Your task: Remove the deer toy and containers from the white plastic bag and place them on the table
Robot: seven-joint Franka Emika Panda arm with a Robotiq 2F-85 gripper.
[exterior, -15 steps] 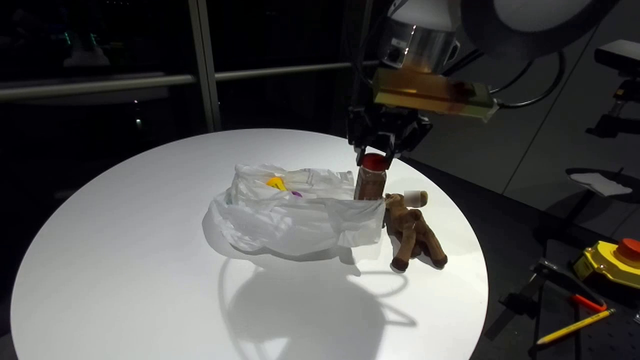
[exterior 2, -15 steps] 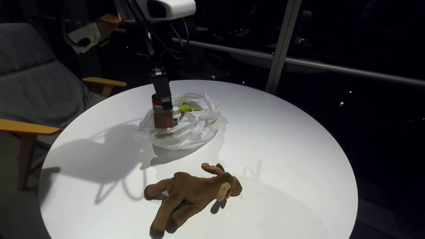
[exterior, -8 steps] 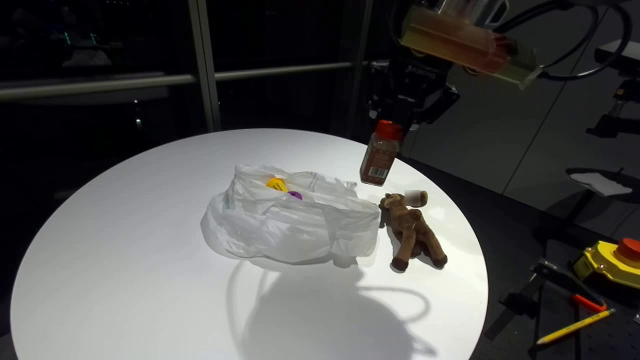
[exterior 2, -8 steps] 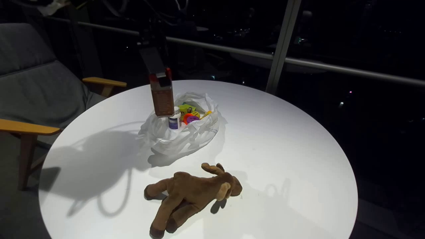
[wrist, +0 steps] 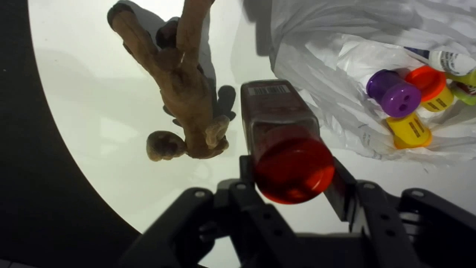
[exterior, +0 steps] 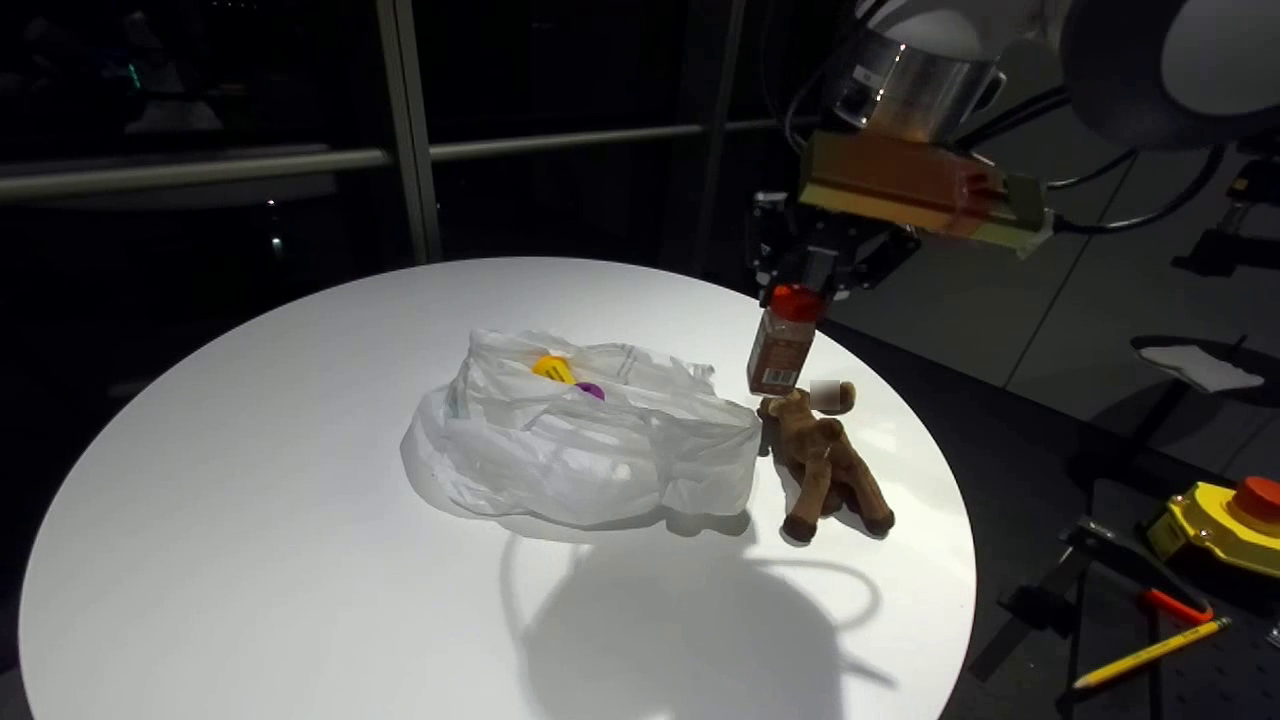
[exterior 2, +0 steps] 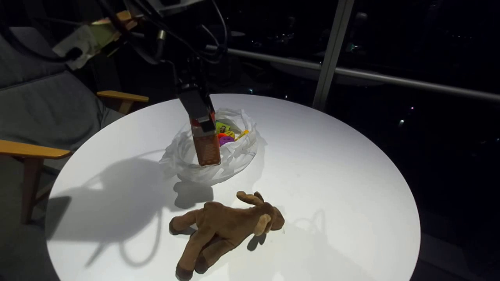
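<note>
The gripper (wrist: pixel 293 173) is clamped on the cap end of a red-capped spice jar (wrist: pixel 277 100), which tilts above the round white table (exterior: pixel 300 560). The plush deer toy (exterior 2: pixel 230 222) lies on the surface between the white plastic bag (exterior: pixel 600 460) and the table's rim. The bag contains a purple tub (wrist: pixel 394 93), a yellow tub (wrist: pixel 409 130), a tub with a red-orange lid (wrist: pixel 427 82), a white-capped bottle (wrist: pixel 452 62) and a yellow-green container (exterior 2: pixel 222 127).
</note>
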